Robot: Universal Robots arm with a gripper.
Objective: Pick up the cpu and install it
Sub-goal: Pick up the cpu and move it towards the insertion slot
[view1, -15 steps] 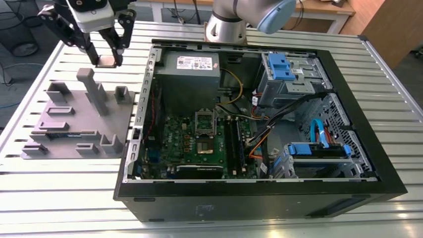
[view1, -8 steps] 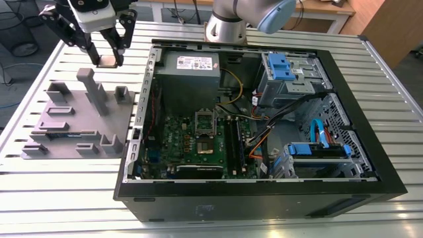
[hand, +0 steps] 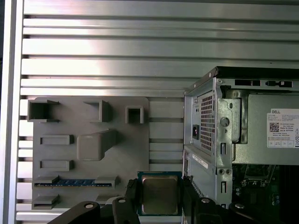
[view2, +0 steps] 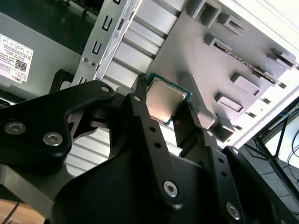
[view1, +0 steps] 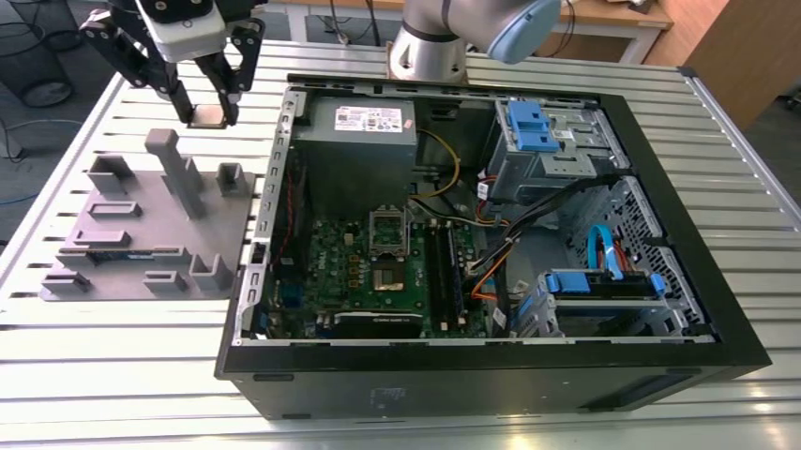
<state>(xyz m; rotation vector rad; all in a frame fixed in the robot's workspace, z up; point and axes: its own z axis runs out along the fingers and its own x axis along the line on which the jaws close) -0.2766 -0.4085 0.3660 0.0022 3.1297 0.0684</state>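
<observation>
The cpu (view1: 209,115) is a small square chip with a shiny metal top. My gripper (view1: 206,112) is shut on it, one finger on each side edge. It hangs in the air beyond the far end of the grey holder plate (view1: 138,234), at the exterior view's left of the open computer case (view1: 501,361). Both wrist views show the cpu (view2: 166,100) (hand: 160,195) clamped between the black fingers (view2: 140,116) (hand: 132,193). The metal-framed motherboard socket (view1: 390,275) lies inside the case, well away from the gripper.
A blue memory stick (hand: 74,183) lies in a slot of the holder plate (hand: 131,154), which has several raised blocks (view1: 175,173). The case wall (hand: 205,121) stands close beside the gripper. Cables, drive cages (view1: 538,131) and a power supply (view1: 360,127) crowd the case.
</observation>
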